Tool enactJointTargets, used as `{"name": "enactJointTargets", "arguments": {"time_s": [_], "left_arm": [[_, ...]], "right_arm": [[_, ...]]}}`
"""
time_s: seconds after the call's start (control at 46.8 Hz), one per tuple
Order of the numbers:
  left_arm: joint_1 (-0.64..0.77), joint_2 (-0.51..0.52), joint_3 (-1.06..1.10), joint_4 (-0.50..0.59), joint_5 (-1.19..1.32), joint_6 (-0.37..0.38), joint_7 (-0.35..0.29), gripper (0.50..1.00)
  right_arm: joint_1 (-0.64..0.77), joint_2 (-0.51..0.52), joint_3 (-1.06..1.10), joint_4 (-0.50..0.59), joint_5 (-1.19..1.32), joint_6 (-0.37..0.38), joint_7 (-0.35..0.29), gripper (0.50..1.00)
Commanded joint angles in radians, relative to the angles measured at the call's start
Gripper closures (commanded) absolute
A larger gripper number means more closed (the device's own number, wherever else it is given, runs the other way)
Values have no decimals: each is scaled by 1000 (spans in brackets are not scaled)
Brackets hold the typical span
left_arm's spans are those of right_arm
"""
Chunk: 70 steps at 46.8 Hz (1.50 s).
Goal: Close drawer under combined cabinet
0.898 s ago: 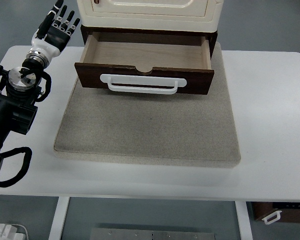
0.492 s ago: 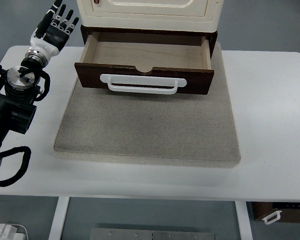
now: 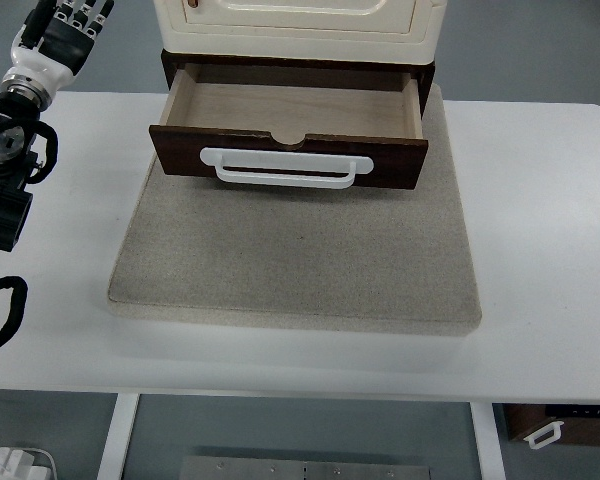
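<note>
Meanwhile the left hand (image 3: 62,28) has pulled away toward the table's far-left corner since a moment ago, farther from the work than it was; its fingers are cut off by the picture's top edge, so I cannot tell whether they are spread or curled. The drawer (image 3: 290,125) lies well off to that hand's right and slightly nearer the robot, still pulled out under the cabinet (image 3: 300,25), empty, its white handle (image 3: 285,168) untouched. Judging by this, the push has not begun.

White table (image 3: 540,250) with a grey mat (image 3: 295,270) on it; small dark box (image 3: 560,424) below, at lower right.
</note>
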Motion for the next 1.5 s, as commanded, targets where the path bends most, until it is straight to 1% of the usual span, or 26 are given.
{"name": "enactJointTargets", "arguments": {"time_s": [0.0,0.15,0.385,0.449,0.599,0.663,0.791,0.834,1.219,1.475], "left_arm": [[-10,14,1,-1,0,-17,0,500],[-46,46,-1,-1,0,-83,0,500],[-151,111,1,-4,0,-111,0,500],[-168,123,1,-37,0,-111,2,500],[-166,189,8,-187,13,-112,0,500],[-160,214,51,-251,13,-112,-1,500],[-160,250,139,-372,11,-114,-43,500],[-160,260,154,-415,11,-117,-47,500],[-163,312,343,-762,26,-117,-50,500],[-158,315,456,-958,149,-109,-50,500]], "right_arm": [[0,0,0,0,0,0,-1,548],[0,0,0,0,0,0,0,548],[0,0,0,0,0,0,0,548],[0,0,0,0,0,0,-1,548],[0,0,0,0,0,0,0,548],[0,0,0,0,0,0,-1,548],[0,0,0,0,0,0,0,548],[0,0,0,0,0,0,0,548],[0,0,0,0,0,0,0,548],[0,0,0,0,0,0,0,548]]}}
